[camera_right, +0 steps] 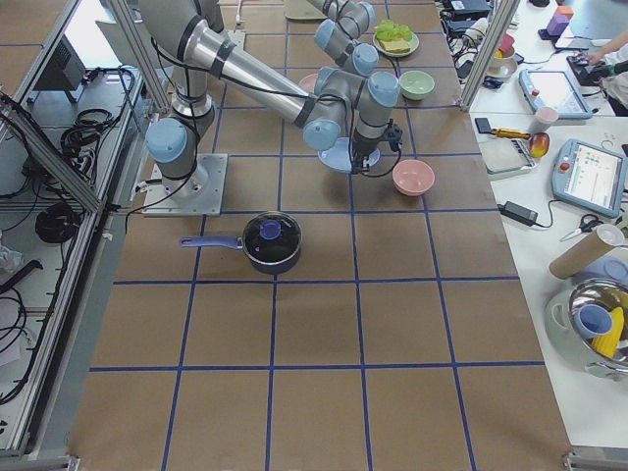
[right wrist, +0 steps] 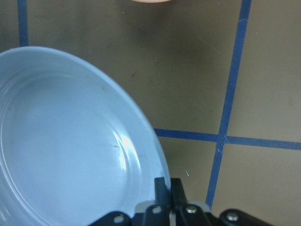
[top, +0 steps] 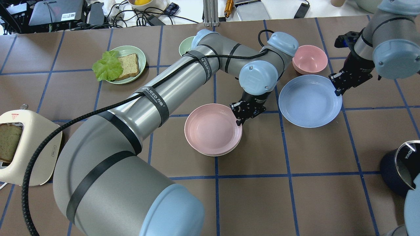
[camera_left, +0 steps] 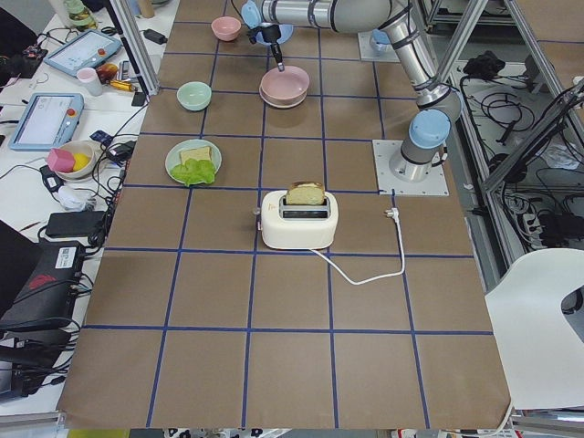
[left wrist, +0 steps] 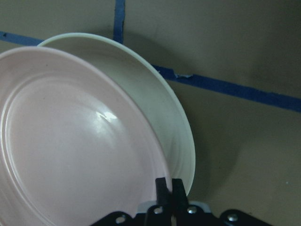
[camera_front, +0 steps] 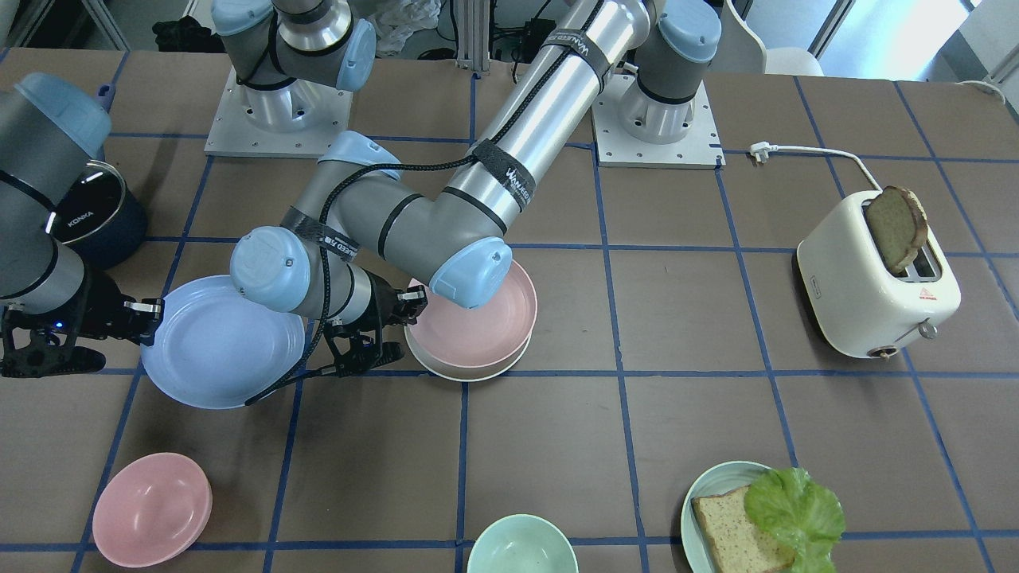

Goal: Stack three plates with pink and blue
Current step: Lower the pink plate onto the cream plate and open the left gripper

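Your brown table (camera_front: 685, 318), gridded in blue tape, carries a cream toaster (camera_front: 860, 294). Near the toaster, toward you, sits the teal plate (camera_front: 716, 480) of bread and lettuce. Farther from the toaster are the mint bowl (camera_front: 521, 549) and pink bowl (camera_front: 151, 509). The cream-white plate (camera_front: 470, 375) lies well apart from it, the dark blue saucepan (camera_front: 119, 227) farthest.

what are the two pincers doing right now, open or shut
Left pincer: closed on the rim of the pale pink round matte plate.
Right pincer: closed on the rim of the light blue round matte plate.
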### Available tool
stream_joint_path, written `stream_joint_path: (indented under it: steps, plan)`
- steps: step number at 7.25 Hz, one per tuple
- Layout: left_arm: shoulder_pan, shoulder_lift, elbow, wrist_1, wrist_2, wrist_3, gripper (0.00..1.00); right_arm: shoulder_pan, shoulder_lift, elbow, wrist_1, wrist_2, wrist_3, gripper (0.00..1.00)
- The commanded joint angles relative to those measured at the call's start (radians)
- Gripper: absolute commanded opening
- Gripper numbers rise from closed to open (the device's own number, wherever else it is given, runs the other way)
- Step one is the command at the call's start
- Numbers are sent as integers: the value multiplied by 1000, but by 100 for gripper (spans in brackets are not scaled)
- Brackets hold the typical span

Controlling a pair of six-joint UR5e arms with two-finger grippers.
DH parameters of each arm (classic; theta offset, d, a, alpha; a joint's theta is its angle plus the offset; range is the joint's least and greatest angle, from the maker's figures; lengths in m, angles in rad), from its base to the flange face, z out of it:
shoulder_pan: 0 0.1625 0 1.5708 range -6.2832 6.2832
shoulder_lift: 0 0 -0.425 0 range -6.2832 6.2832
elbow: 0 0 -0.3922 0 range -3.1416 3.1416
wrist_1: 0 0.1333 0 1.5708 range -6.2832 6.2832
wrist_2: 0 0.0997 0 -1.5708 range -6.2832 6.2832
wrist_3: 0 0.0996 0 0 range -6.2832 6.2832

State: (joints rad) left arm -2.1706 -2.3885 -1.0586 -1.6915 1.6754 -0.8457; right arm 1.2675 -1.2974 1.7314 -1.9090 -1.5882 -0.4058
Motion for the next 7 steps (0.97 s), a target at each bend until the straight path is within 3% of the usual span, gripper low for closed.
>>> stream_joint_path:
  steps: [1,7]
  plan:
    - [0,-3,-3,4,-2,-1,0,4,-5,-4,8,2,1,0]
    - [6,-15,-6,22,-23,7,0,6,1,-10,10,-1,1,0]
